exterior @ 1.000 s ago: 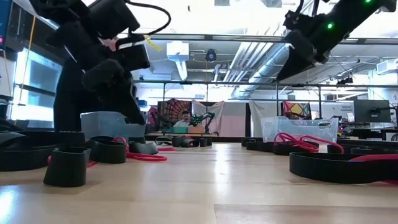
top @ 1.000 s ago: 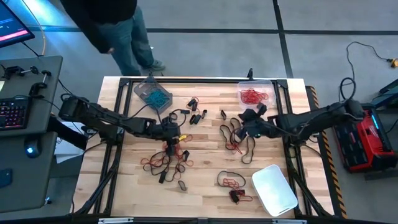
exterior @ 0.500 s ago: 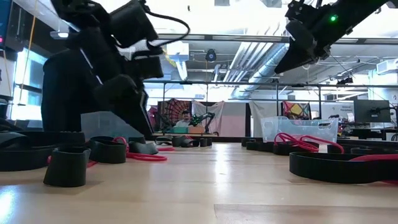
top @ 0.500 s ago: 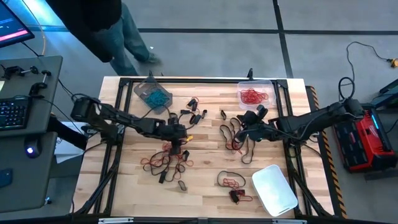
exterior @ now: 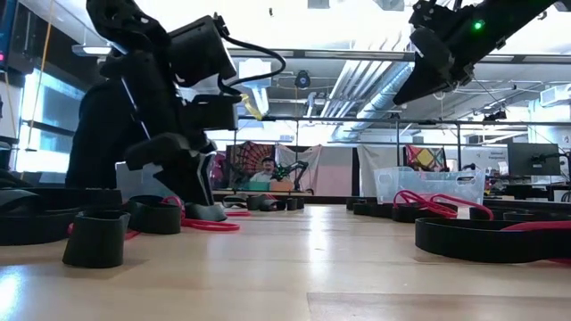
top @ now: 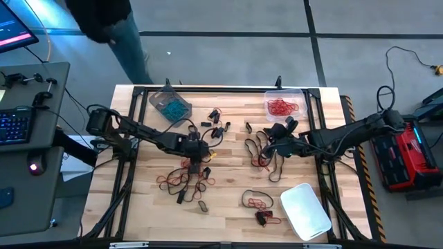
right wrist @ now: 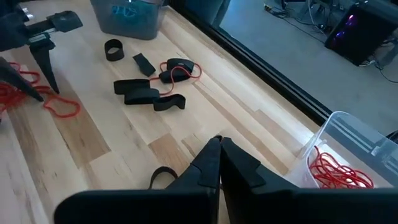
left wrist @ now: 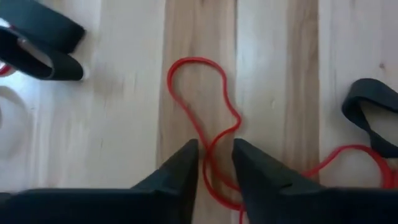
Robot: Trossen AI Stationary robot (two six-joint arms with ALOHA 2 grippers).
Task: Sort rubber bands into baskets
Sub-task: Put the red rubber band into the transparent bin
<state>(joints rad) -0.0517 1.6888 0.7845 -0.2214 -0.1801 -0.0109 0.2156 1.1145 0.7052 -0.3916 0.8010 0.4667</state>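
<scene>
My left gripper (top: 196, 164) is down on the table left of centre, over a tangle of red and black rubber bands (top: 181, 181). In the left wrist view its open fingers (left wrist: 180, 167) stand a narrow gap apart on either side of a strand of a red rubber band (left wrist: 200, 79). My right gripper (top: 271, 144) hangs shut and empty right of centre, above loose bands (top: 266, 158). Of the baskets, the grey one (top: 169, 104) holds teal bands, the clear one (top: 284, 106) holds red bands, and the whitish one (top: 304, 209) shows no bands inside.
Black bands (top: 218, 130) lie between the arms, and more bands (top: 257, 202) sit near the front. A person (top: 111, 24) stands beyond the table's far left corner. A desk with a keyboard (top: 17, 128) is at the left, and a red device (top: 408, 155) at the right.
My left gripper has come down over the red band, and its fingers have narrowed around the strand. The person has stepped left. The right arm has not moved.
</scene>
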